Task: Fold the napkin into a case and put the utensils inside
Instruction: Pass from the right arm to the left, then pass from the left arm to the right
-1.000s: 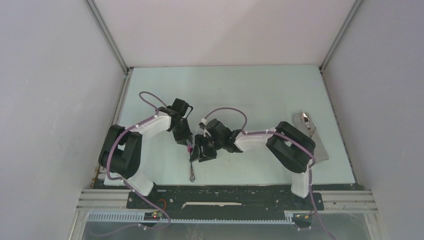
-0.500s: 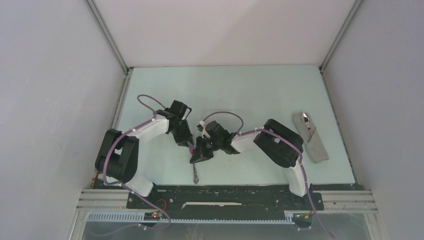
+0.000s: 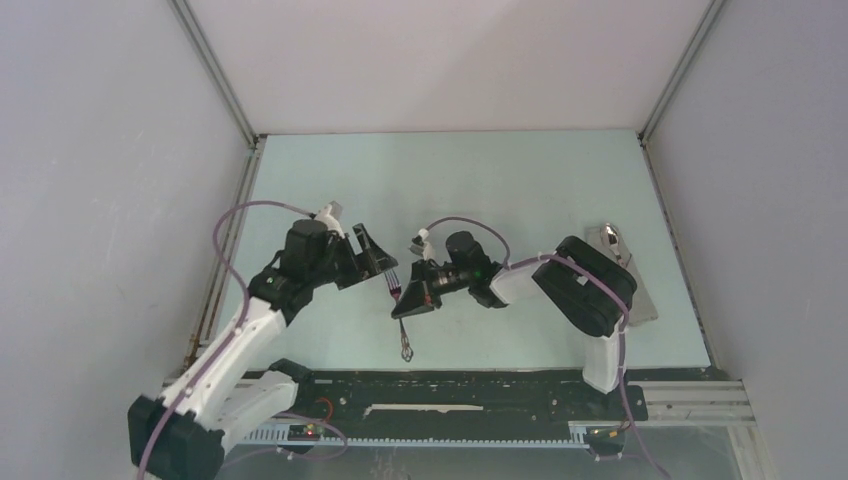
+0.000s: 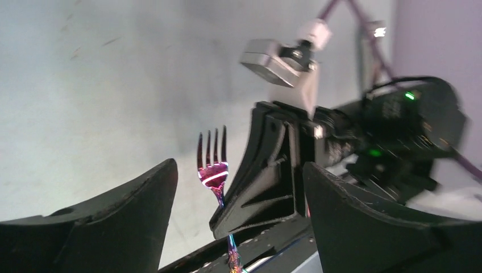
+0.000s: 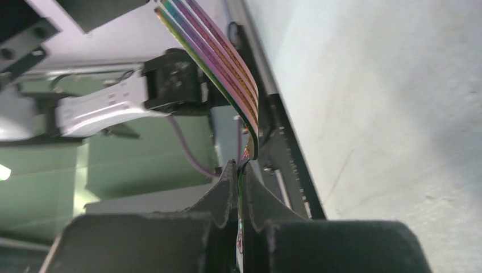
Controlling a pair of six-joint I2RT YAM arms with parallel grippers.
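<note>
The fork (image 3: 406, 335), four-tined and shimmering pink and rainbow, is being pinched near its neck by the right gripper (image 3: 402, 302), tines pointing up and away, handle end dipping toward the near edge. The grey case (image 3: 645, 300) is lying at the tabletop's (image 3: 520, 190) right side, with the spoon's (image 3: 608, 238) shiny bowl sticking out of its far end.

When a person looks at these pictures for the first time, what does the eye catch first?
The fork, its tines shimmering in rainbow colours, is pinched in the shut right gripper near the front middle of the table. The open left gripper faces it from the left without touching it. At the far right lies the grey case with the spoon sticking out, partly hidden by the right arm.
</note>
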